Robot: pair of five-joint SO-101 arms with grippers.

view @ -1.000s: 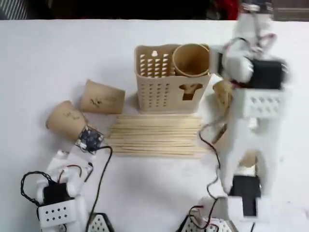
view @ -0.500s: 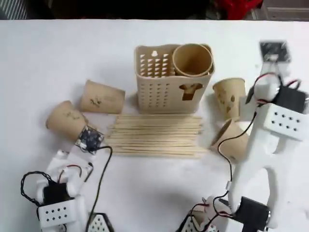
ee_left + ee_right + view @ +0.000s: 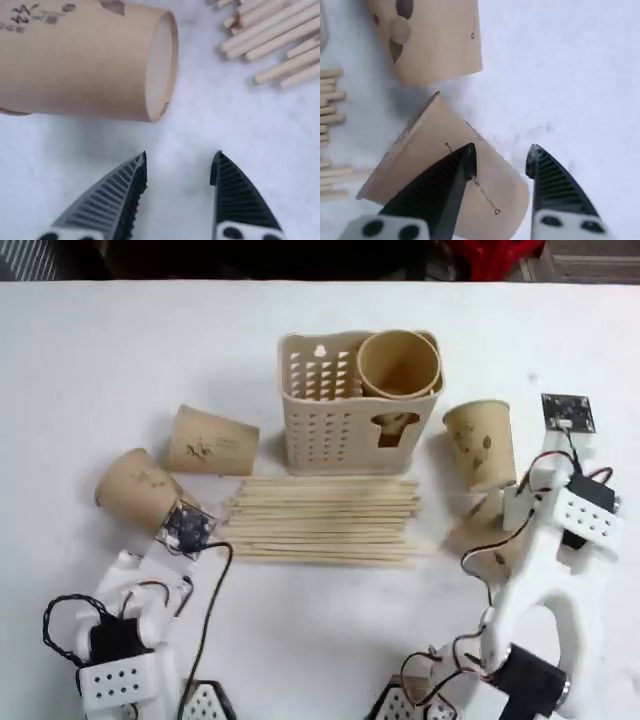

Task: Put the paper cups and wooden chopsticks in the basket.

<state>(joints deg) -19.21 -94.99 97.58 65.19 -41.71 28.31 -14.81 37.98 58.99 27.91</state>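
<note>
The pale, perforated basket [image 3: 325, 435] stands upright mid-table. One tan paper cup [image 3: 398, 362] sits mouth up in its 3 o'clock compartment. The wooden chopsticks [image 3: 325, 520] lie in a flat, parallel bundle just at the basket's 6 o'clock. At its 8 o'clock, a nearer cup [image 3: 210, 442] and a farther cup [image 3: 135, 487] lie on their sides. At 4 o'clock is a fourth cup [image 3: 480, 443] (standing or lying, hard to tell). Just past it a fifth cup [image 3: 480, 535] lies tipped over, partly hidden.

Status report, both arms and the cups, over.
Left tool open, empty, short of a lying paper cup. Right tool open above another tipped cup. Upright cup in basket; chopsticks on table.
</note>
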